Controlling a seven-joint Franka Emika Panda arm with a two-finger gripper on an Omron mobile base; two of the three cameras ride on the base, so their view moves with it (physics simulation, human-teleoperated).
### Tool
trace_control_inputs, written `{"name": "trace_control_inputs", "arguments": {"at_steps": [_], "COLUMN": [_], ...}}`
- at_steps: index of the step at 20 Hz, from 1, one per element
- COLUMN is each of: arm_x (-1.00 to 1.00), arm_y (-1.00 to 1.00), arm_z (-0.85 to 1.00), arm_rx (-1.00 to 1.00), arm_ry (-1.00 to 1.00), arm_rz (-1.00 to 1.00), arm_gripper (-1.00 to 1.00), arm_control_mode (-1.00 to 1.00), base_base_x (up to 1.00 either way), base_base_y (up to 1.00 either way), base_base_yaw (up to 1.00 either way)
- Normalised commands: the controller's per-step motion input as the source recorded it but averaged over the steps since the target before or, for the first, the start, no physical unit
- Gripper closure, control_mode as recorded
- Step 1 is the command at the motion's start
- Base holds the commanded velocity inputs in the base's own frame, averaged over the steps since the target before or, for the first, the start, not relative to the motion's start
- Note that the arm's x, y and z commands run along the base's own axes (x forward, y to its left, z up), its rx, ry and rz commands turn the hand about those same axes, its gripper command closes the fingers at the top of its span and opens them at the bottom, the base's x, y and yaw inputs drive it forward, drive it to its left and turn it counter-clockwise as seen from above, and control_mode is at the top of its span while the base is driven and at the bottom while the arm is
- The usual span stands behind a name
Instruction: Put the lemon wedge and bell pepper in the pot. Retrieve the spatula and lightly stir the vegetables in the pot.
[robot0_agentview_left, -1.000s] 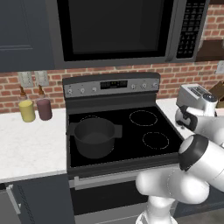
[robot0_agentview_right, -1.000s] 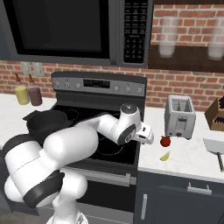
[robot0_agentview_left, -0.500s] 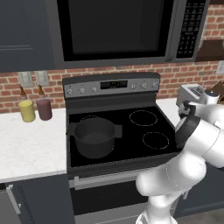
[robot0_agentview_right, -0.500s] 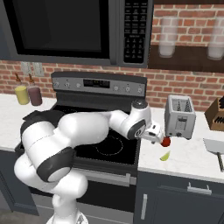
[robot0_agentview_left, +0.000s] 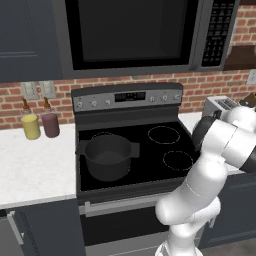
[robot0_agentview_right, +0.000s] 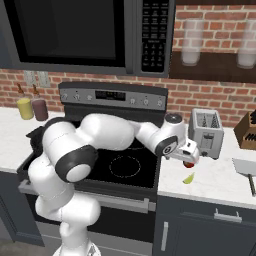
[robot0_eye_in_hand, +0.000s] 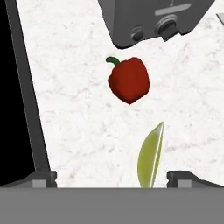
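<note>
Over the white tabletop (robot0_eye_in_hand: 78, 127), the hand (robot0_eye_in_hand: 111, 177) hangs with fingers wide apart, holding nothing. Below lie the small yellow-green lemon wedge (robot0_eye_in_hand: 151, 155) and small red bell pepper (robot0_eye_in_hand: 129, 81). I think it must drop and pinch the wedge first, then carry it to the dark grey metal pot (robot0_agentview_left: 107, 156).

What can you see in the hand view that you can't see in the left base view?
The hand view alone gives the red bell pepper and the yellow-green lemon wedge, lying apart on the white counter; the open gripper hovers above them. The left base view alone gives the dark pot on the stove, the microwave above it, and two jars on the counter to the left. Both share the toaster and the white counter.
</note>
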Motion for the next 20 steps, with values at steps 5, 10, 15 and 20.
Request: {"name": "trace_control_inputs", "arguments": {"at_steps": [5,10,15,20], "arm_x": [0.18,0.24,0.25,0.24], "arm_y": [-0.19,-0.15,-0.19,-0.14], "arm_z": [-0.2,-0.19,-0.12,-0.15], "arm_rx": [0.0,0.0,0.0,0.0], "arm_ry": [0.0,0.0,0.0,0.01], "arm_rz": [0.0,-0.01,-0.01,-0.01], "arm_gripper": [-1.0,-1.0,-1.0,-1.0], "arm_control_mode": [-1.0,-1.0,-1.0,-1.0], "base_base_x": [0.0,0.0,0.0,0.0], "base_base_y": [0.0,0.0,0.0,0.0], "base_base_yaw": [0.0,0.0,0.0,0.0]}}
